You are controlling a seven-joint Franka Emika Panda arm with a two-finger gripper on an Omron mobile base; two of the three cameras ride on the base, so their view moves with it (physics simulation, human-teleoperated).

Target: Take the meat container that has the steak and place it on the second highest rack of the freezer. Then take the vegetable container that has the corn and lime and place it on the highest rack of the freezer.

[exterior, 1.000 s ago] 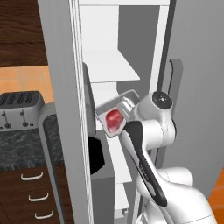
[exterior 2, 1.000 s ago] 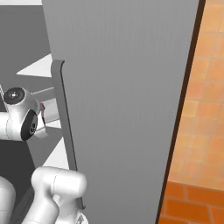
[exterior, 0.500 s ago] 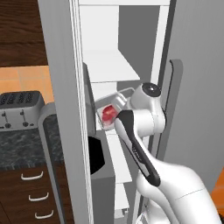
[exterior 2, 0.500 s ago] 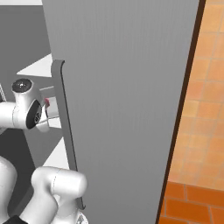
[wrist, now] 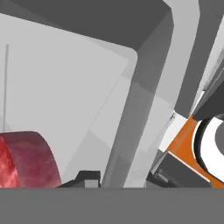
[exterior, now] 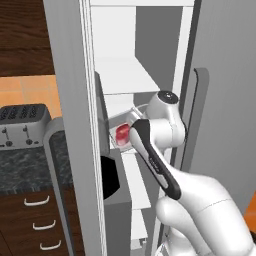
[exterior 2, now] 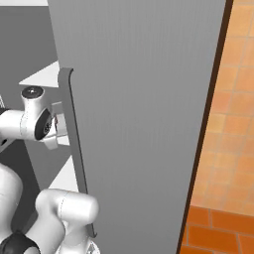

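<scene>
The steak (exterior: pixel 122 132), a red slab, lies in the clear meat container (exterior: pixel 119 120), which is held inside the open freezer (exterior: pixel 70 100). The container hangs between two white shelves, one above (exterior: pixel 125 75) and one just below (exterior: pixel 116 102). The freezer's top is cropped, so I cannot tell which shelf is the highest rack. In the hand view my gripper (wrist: pixel 124 177) is shut on the container's wall (wrist: pixel 131 109), with the steak (wrist: pixel 26 159) at lower left. The vegetable container with the corn and lime is out of view.
The freezer's right door (exterior 2: pixel 144 99) with its long bar handle (exterior 2: pixel 74 149) stands close beside my arm. A dark door bin (exterior: pixel 112 180) sits below the container. A toaster (exterior: pixel 22 125) is on the dark counter (exterior: pixel 25 165) to the left, above drawers (exterior: pixel 37 220).
My hand has moved up and further left into the freezer, carrying the meat container with the steak along. The grip has stayed the same.
</scene>
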